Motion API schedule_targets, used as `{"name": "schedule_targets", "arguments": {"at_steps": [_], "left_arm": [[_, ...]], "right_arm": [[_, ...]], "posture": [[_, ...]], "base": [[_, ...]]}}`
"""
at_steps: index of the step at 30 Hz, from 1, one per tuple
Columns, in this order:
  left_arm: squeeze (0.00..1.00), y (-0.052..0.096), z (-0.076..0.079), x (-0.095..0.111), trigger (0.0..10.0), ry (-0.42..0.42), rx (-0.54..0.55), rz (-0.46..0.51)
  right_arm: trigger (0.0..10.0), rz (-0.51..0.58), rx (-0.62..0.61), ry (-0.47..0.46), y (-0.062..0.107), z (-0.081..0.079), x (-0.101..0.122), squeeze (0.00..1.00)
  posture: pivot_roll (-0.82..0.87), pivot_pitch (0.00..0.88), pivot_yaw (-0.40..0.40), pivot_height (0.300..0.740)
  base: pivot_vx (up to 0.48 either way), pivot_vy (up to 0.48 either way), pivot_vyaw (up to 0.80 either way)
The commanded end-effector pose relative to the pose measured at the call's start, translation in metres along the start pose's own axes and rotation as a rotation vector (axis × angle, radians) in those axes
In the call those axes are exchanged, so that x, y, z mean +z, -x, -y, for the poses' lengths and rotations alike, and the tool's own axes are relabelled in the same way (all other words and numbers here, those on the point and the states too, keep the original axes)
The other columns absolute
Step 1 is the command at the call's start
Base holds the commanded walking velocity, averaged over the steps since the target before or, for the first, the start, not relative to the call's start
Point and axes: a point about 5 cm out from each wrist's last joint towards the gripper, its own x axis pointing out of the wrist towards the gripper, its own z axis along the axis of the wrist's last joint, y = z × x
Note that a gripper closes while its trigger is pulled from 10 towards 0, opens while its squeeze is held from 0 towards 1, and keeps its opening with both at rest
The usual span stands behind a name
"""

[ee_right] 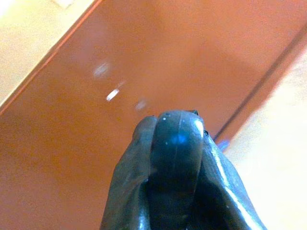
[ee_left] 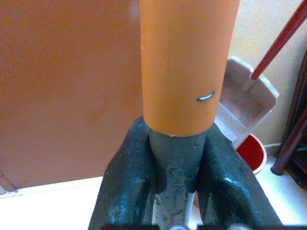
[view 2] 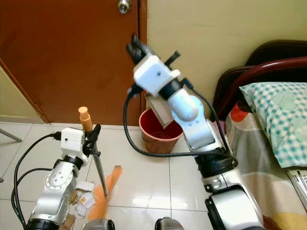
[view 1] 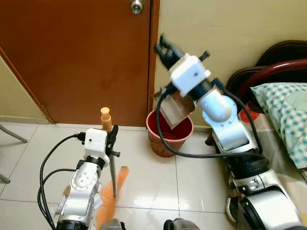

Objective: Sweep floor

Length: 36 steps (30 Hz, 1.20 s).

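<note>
While the bin stands by the door: the scene reads as follows.
Landmark: a round red plastic bin sits on glossy white floor tiles against the cream wall, just right of the brown wooden door.
Left gripper: fingers clamped on the broom at its grey metal shaft, just below the orange grip; broom upright, left of the bin, orange bristles on the tiles.
Right gripper: raised above the bin, fingers closed around a dark rounded handle; the grey dustpan hangs tilted over the bin's mouth.
Hard to make out: paper scraps by the bristles, partly hidden by the arm.
</note>
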Motion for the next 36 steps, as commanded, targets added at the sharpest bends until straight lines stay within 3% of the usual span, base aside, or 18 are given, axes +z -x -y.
{"name": "schedule_targets", "arguments": {"at_steps": [1, 4, 5, 6, 8, 9, 10, 11, 14, 18, 21, 23, 24, 25, 29, 30, 32, 36], "left_arm": [[0.00, -0.001, -0.003, 0.001, 10.0, -0.018, 0.013, 0.005], [0.00, -0.001, -0.004, 0.002, 10.0, -0.017, 0.015, 0.006], [0.00, -0.001, -0.004, 0.002, 10.0, -0.017, 0.015, 0.005], [0.00, -0.001, -0.004, 0.001, 10.0, -0.017, 0.016, 0.005], [0.00, -0.001, -0.004, 0.001, 10.0, -0.017, 0.018, 0.005], [0.00, 0.000, -0.004, 0.002, 10.0, -0.018, 0.021, 0.006], [0.00, 0.000, -0.004, 0.002, 10.0, -0.018, 0.021, 0.006], [0.00, 0.002, -0.006, 0.001, 10.0, -0.018, 0.029, 0.003], [0.00, 0.006, -0.009, -0.002, 10.0, -0.019, 0.036, -0.010], [0.00, 0.007, -0.008, -0.002, 10.0, -0.020, 0.034, -0.013], [0.00, 0.009, -0.009, -0.002, 10.0, -0.024, 0.033, -0.017], [0.00, 0.010, -0.011, -0.003, 10.0, -0.028, 0.038, -0.025], [0.00, 0.013, -0.012, -0.005, 10.0, -0.030, 0.042, -0.035], [0.00, 0.014, -0.013, -0.005, 10.0, -0.030, 0.042, -0.037], [0.00, 0.016, -0.013, -0.006, 10.0, -0.032, 0.036, -0.044], [0.00, 0.016, -0.012, -0.006, 10.0, -0.034, 0.029, -0.046], [0.00, 0.016, -0.012, -0.005, 10.0, -0.032, 0.025, -0.045], [0.00, 0.016, -0.001, 0.001, 10.0, -0.025, -0.032, -0.028]], "right_arm": [[10.0, 0.149, -0.099, 0.015, -0.014, 0.023, 0.033, 0.00], [10.0, 0.161, -0.163, -0.071, -0.020, 0.031, 0.040, 0.00], [10.0, 0.150, -0.200, -0.161, -0.023, 0.032, 0.040, 0.00], [10.0, 0.122, -0.217, -0.242, -0.023, 0.029, 0.036, 0.00], [10.0, 0.095, -0.235, -0.304, -0.023, 0.026, 0.032, 0.00], [10.0, 0.057, -0.261, -0.400, -0.021, 0.021, 0.026, 0.00], [10.0, 0.057, -0.261, -0.400, -0.021, 0.021, 0.026, 0.00], [10.0, 0.014, -0.267, -0.474, -0.017, 0.013, 0.019, 0.00], [10.0, -0.050, -0.257, -0.514, -0.007, -0.002, 0.006, 0.00], [10.0, -0.109, -0.272, -0.558, 0.002, -0.010, -0.003, 0.00], [10.0, -0.202, -0.306, -0.607, 0.019, -0.021, -0.015, 0.00], [10.0, -0.239, -0.315, -0.590, 0.028, -0.026, -0.020, 0.00], [10.0, -0.317, -0.351, -0.561, 0.048, -0.032, -0.032, 0.00], [10.0, -0.347, -0.366, -0.553, 0.055, -0.034, -0.036, 0.00], [10.0, -0.519, -0.460, -0.595, 0.092, -0.045, -0.058, 0.00], [10.0, -0.601, -0.502, -0.611, 0.110, -0.048, -0.068, 0.00], [10.0, -0.639, -0.532, -0.620, 0.119, -0.047, -0.073, 0.00], [10.0, -0.784, -0.661, -0.587, 0.164, -0.032, -0.094, 0.00]], "posture": [[-0.03, 0.040, -0.023, 0.740], [-0.03, 0.040, -0.021, 0.740], [-0.03, 0.040, -0.021, 0.740], [-0.03, 0.040, -0.021, 0.740], [-0.03, 0.042, -0.023, 0.740], [-0.03, 0.046, -0.024, 0.740], [-0.03, 0.046, -0.024, 0.740], [-0.02, 0.051, -0.026, 0.740], [-0.02, 0.055, -0.028, 0.740], [-0.02, 0.063, -0.028, 0.740], [-0.01, 0.071, -0.030, 0.740], [-0.01, 0.076, -0.031, 0.740], [-0.01, 0.078, -0.030, 0.740], [-0.01, 0.082, -0.029, 0.740], [-0.01, 0.087, -0.029, 0.740], [-0.01, 0.091, -0.029, 0.740], [-0.01, 0.096, -0.030, 0.740], [0.00, 0.088, -0.033, 0.740]], "base": [[0.000, 0.000, 0.00], [0.000, 0.000, 0.00], [0.000, 0.000, 0.00], [0.000, 0.000, 0.00], [0.000, 0.000, 0.00], [0.000, 0.000, 0.00], [0.000, 0.000, 0.00], [0.000, 0.000, 0.00], [0.000, 0.000, 0.00], [0.000, 0.000, 0.00], [0.000, 0.000, 0.00], [0.000, 0.000, 0.00], [0.000, 0.000, 0.00], [0.000, 0.000, 0.00], [0.000, 0.000, 0.00], [0.000, 0.000, 0.00], [0.000, 0.000, 0.00], [0.000, 0.000, 0.00]]}}
